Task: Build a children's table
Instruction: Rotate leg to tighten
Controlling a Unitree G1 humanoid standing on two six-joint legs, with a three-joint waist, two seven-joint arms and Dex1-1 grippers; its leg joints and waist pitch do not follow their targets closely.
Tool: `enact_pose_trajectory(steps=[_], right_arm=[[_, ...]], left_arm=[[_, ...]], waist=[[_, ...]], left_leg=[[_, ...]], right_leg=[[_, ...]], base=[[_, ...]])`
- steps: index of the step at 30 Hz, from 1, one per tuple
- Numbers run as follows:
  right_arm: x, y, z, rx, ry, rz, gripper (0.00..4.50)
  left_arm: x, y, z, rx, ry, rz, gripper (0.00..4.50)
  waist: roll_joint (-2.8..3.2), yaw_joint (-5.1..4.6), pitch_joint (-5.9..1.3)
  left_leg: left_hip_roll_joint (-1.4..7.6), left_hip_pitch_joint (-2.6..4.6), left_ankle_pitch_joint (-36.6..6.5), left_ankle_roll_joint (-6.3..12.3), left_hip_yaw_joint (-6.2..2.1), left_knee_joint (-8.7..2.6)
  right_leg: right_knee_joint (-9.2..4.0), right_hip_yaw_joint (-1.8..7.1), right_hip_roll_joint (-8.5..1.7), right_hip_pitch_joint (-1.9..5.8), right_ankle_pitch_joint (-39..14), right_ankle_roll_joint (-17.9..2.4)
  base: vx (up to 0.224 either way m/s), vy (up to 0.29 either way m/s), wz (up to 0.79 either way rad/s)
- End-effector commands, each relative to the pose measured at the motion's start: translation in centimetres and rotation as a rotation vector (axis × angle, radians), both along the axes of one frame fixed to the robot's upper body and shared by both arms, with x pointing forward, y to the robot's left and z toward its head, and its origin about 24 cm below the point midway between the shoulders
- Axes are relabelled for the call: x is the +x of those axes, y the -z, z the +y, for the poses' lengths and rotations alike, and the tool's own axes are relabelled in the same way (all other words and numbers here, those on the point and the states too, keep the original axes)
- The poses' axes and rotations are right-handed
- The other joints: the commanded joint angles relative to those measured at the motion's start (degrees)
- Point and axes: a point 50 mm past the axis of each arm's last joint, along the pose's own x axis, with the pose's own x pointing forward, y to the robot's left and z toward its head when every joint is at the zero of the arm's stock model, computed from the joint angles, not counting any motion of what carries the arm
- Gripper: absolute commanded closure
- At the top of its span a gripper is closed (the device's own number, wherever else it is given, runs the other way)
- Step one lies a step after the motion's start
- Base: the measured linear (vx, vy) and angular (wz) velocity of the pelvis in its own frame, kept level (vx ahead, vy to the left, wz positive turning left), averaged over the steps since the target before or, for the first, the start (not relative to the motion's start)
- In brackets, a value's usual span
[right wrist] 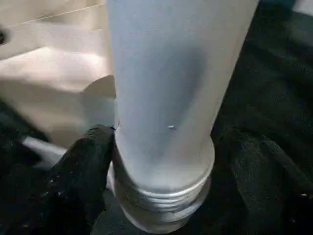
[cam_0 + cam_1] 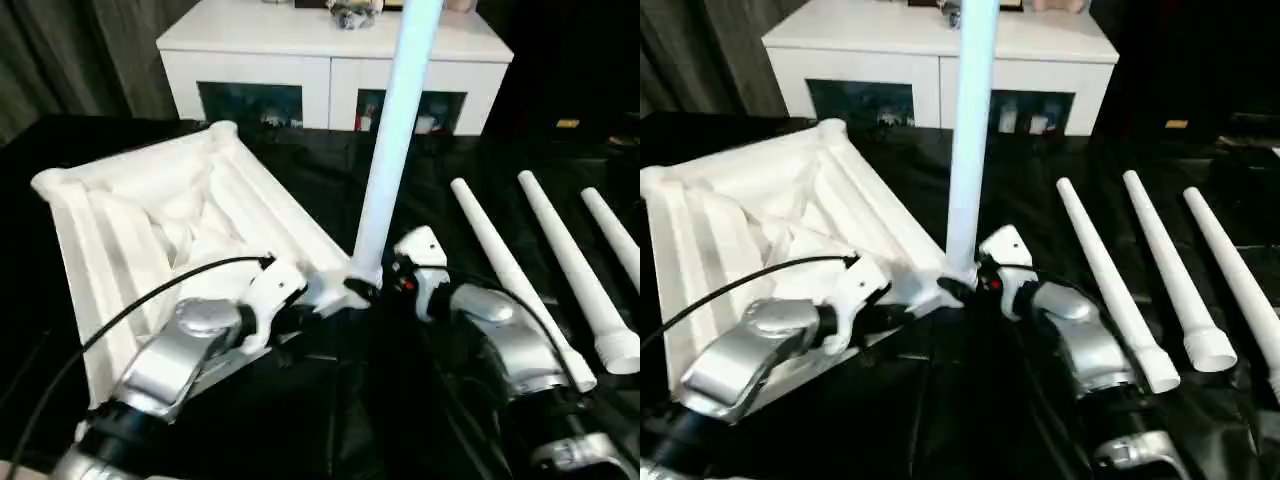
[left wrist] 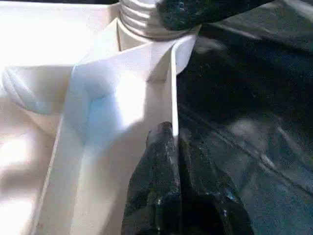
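While left gripper (image 3: 171, 161) pinches rim of upturned table top (image 2: 150, 230), right gripper (image 1: 161, 161) straddles base of upright leg (image 2: 395, 140) in near corner socket, fingers apart. Three spare legs (image 2: 545, 270) flat rightward. White cabinet (image 2: 330, 50) behind.

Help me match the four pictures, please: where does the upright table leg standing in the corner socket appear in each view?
Left eye view: upright leg, centre, rising past the top edge.
Right eye view: the same leg, just left of centre.
Left wrist view: its threaded base at the top edge, in the table top's corner socket.
Right wrist view: tube and threaded base, close up, centre.
Shared landmark: that corner socket.
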Motion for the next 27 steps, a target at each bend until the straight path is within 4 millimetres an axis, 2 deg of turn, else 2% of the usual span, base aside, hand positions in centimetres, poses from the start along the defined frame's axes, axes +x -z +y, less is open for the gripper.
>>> enact_pose_trajectory(steps=[1, 3, 5, 8, 13, 14, 16, 18, 24, 27], right_arm=[[-0.6, -0.4, 0.0, 0.010, -0.099, 0.006, 0.74], [-1.1, -0.4, -0.3, -0.009, -0.169, 0.025, 0.74], [-1.1, -0.4, -0.4, -0.017, -0.188, 0.029, 0.74], [-1.0, -0.3, -0.5, -0.013, -0.197, 0.029, 0.74], [-1.0, -0.4, -0.4, -0.005, -0.218, 0.032, 0.74], [-1.1, -0.2, -0.4, -0.013, -0.237, 0.038, 0.89], [-1.3, -0.1, -0.4, -0.018, -0.249, 0.047, 0.89], [-1.3, 0.1, -0.4, -0.023, -0.252, 0.052, 1.17], [-1.3, 0.2, -0.5, -0.032, -0.254, 0.057, 1.70], [-1.3, 0.2, -0.5, -0.031, -0.254, 0.058, 1.81]], left_arm=[[-1.1, 0.8, -0.2, 0.003, 0.068, 0.080, 4.50], [-1.3, 0.7, 0.2, 0.008, 0.082, 0.085, 4.50], [-1.4, 0.7, 0.5, 0.011, 0.088, 0.089, 4.50], [-1.5, 0.6, 0.7, 0.013, 0.091, 0.093, 4.50], [-1.7, 0.6, 0.9, 0.015, 0.097, 0.098, 4.50], [-1.8, 0.6, 1.0, 0.017, 0.101, 0.102, 4.50], [-1.8, 0.6, 1.0, 0.018, 0.103, 0.104, 4.50], [-1.8, 0.6, 1.1, 0.019, 0.102, 0.104, 4.50], [-1.8, 0.6, 1.1, 0.020, 0.102, 0.106, 4.50], [-1.8, 0.6, 1.2, 0.021, 0.103, 0.108, 4.50]], waist=[[-0.35, 0.25, -3.25], [-0.44, 0.46, -3.06], [-0.49, 0.57, -2.74], [-0.50, 0.63, -2.70], [-0.49, 0.65, -2.90], [-0.52, 0.66, -2.95], [-0.53, 0.69, -3.01], [-0.58, 0.79, -3.08], [-0.48, 0.75, -2.97], [-0.51, 0.76, -3.03]], left_leg=[[2.30, -0.04, -7.88, 6.17, -0.16, -3.40], [2.43, 0.08, -9.81, 5.58, -0.19, -3.60], [2.49, 0.18, -12.80, 4.00, -0.25, -3.83], [2.54, 0.28, -14.36, 2.33, -0.39, -4.03], [2.47, 0.22, -13.32, 2.20, -0.43, -3.94], [2.41, 0.16, -12.47, 2.58, -0.37, -3.83], [2.38, 0.11, -11.44, 2.94, -0.35, -3.73], [2.36, 0.10, -10.22, 3.39, -0.31, -3.60], [2.41, 0.17, -11.96, 2.86, -0.37, -3.73], [2.36, 0.15, -11.81, 2.76, -0.37, -3.68]], right_leg=[[-2.23, 2.15, -2.51, 3.30, -4.33, -16.20], [-2.52, 2.18, -2.51, 3.21, -7.90, -15.45], [-2.99, 2.28, -2.62, 2.91, -12.84, -14.19], [-3.11, 2.36, -2.58, 2.78, -15.39, -13.17], [-2.88, 2.39, -2.55, 2.88, -13.27, -13.17], [-2.76, 2.39, -2.55, 2.92, -12.16, -13.50], [-2.62, 2.39, -2.55, 3.00, -11.12, -13.84], [-2.46, 2.36, -2.57, 3.05, -10.06, -14.27], [-2.70, 2.30, -2.52, 2.99, -12.47, -13.79], [-2.64, 2.34, -2.54, 3.04, -12.05, -13.74]], base=[[0.000, 0.000, 0.00], [0.000, 0.000, 0.00], [0.000, 0.000, 0.00], [0.000, 0.000, 0.00], [0.000, 0.000, 0.00], [0.000, 0.000, 0.00], [0.000, 0.000, 0.00], [0.000, 0.000, 0.00], [0.000, 0.000, 0.00], [0.000, 0.000, 0.00]])
